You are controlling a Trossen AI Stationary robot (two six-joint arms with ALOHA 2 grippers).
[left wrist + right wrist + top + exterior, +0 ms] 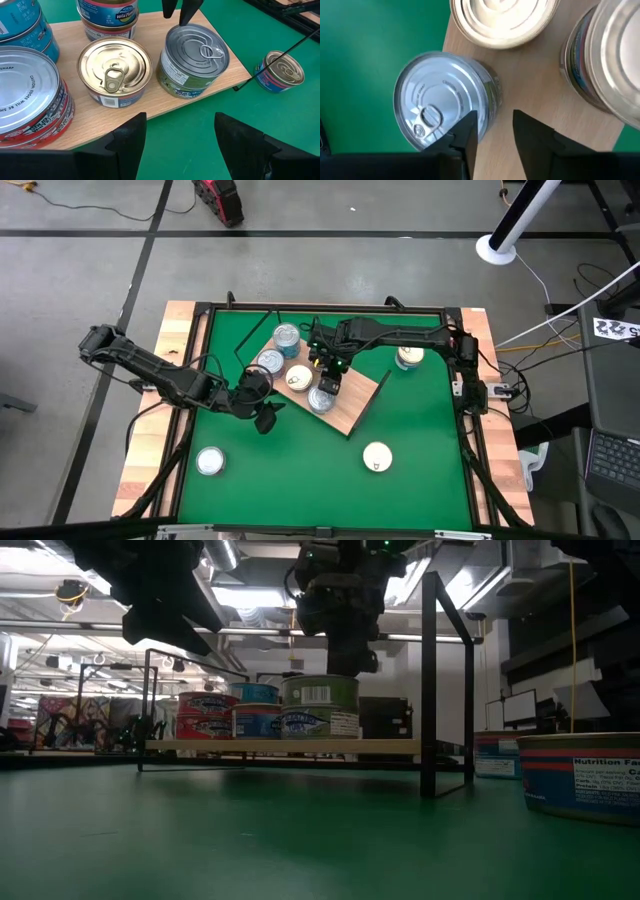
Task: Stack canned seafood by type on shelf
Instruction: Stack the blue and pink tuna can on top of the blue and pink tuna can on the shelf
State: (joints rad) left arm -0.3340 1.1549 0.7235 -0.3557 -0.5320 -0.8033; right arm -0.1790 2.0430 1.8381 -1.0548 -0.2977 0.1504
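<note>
On shelf (352,406): several tins, some stacked
Off shelf: three tins (210,461) on mat
Right gripper (328,383): open, empty, above green-label tin (192,62)
Left gripper (262,412): open, empty, beside shelf

Light-brown wood-grain shelf board (352,408) lies angled mid-mat, several round tins clustered on it. Right gripper (329,383) over the silver-lidded tin (321,399) at the board's near edge. Left gripper (262,415) off the board's left corner, fingers apart.

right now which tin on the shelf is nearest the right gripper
The green-label tin with the silver lid, at the shelf corner. The right gripper hangs just over its rim; the gold-lid tin sits beside it.
</note>
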